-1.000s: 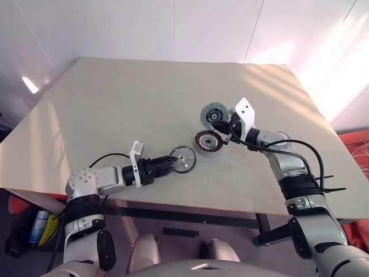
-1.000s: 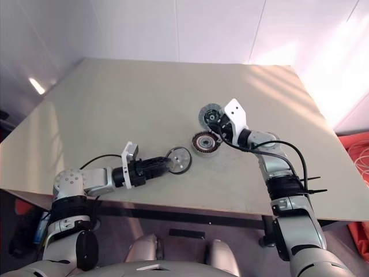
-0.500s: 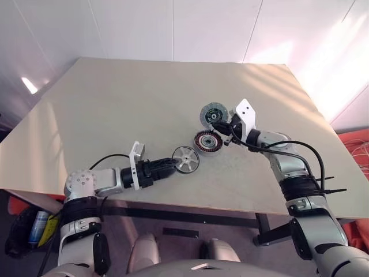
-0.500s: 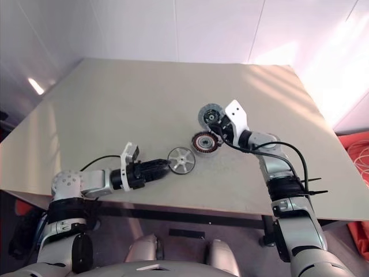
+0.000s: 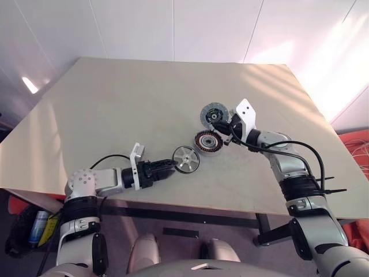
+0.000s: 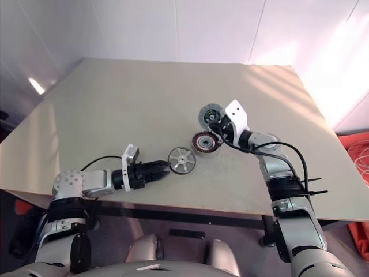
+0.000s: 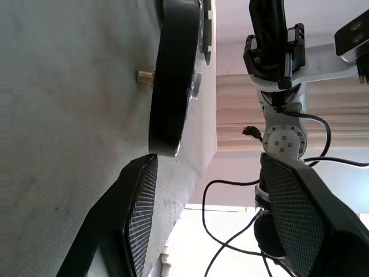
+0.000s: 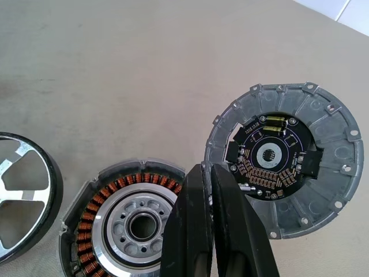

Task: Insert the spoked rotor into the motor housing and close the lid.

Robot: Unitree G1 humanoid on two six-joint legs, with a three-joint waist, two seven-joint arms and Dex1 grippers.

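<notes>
You see a pale beige counter (image 6: 115,109), black-rimmed silver spoked rotor (image 6: 181,160) lying near its front edge, your left pincer (image 6: 164,167) open just beside it, copper-wound round motor housing (image 6: 205,142) beyond, grey disc lid (image 6: 211,115) further back, your right pincer (image 6: 217,130) closed between those two.

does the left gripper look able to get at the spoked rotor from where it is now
Probably yes. The left gripper is open and points straight at the spoked rotor, which lies flat on the table just past its fingertips with nothing between them. The motor housing sits beyond the rotor, out of the way.
</notes>
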